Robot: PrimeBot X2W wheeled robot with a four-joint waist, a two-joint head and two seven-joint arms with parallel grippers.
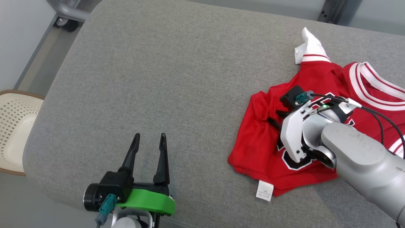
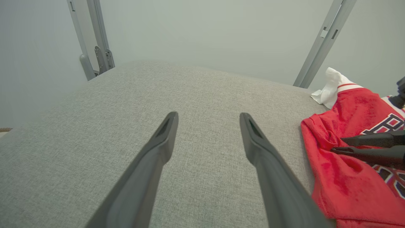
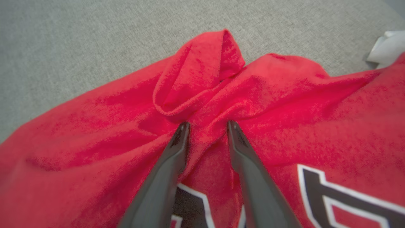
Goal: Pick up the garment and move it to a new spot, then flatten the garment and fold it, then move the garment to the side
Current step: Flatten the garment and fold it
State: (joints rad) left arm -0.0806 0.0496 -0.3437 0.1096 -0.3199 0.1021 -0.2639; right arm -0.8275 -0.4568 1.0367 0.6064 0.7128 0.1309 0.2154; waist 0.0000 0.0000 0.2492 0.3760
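Garment (image 1: 262,142) partly beyond right edge

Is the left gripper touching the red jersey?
No, the left gripper is open over the bare grey cushion, clearly apart from the jersey on its right.

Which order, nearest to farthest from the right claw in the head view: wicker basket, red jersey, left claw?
1. Red jersey: directly under the right claw, touching.
2. Left claw: lower left, over the cushion.
3. Wicker basket: far left, beside the cushion.
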